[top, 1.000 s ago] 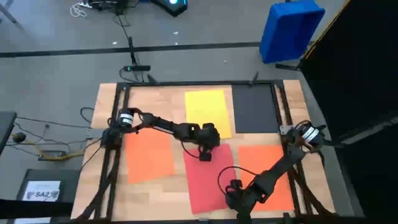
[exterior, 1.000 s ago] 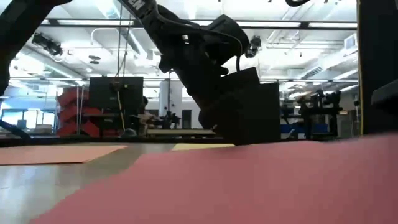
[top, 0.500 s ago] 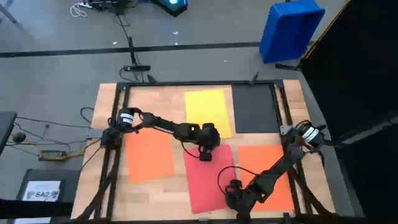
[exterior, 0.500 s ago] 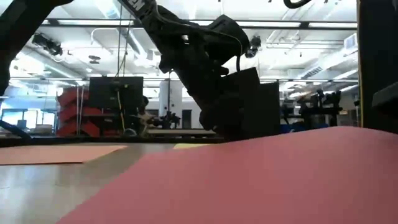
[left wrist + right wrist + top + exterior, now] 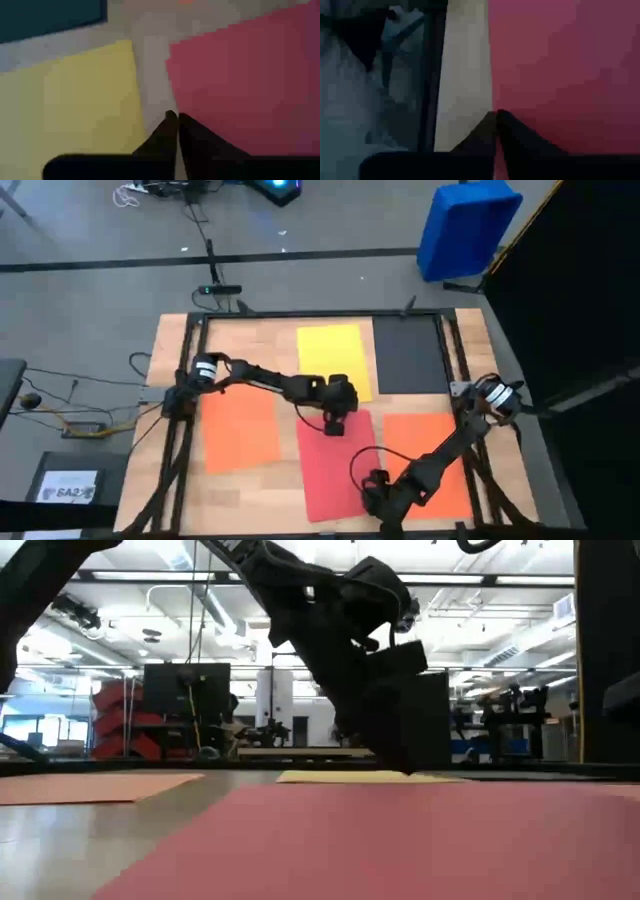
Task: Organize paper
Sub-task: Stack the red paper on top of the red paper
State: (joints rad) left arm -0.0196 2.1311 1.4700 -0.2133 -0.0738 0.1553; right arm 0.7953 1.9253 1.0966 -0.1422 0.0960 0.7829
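A floor box (image 5: 68, 485) at far left bears a label reading "SA2", then five sheets lie long axis near-to-far: orange (image 5: 240, 430), yellow (image 5: 334, 360), red (image 5: 336, 465) where the left gripper (image 5: 334, 426) and right gripper (image 5: 372, 495) press fingers together, black (image 5: 410, 354), orange (image 5: 428, 462).
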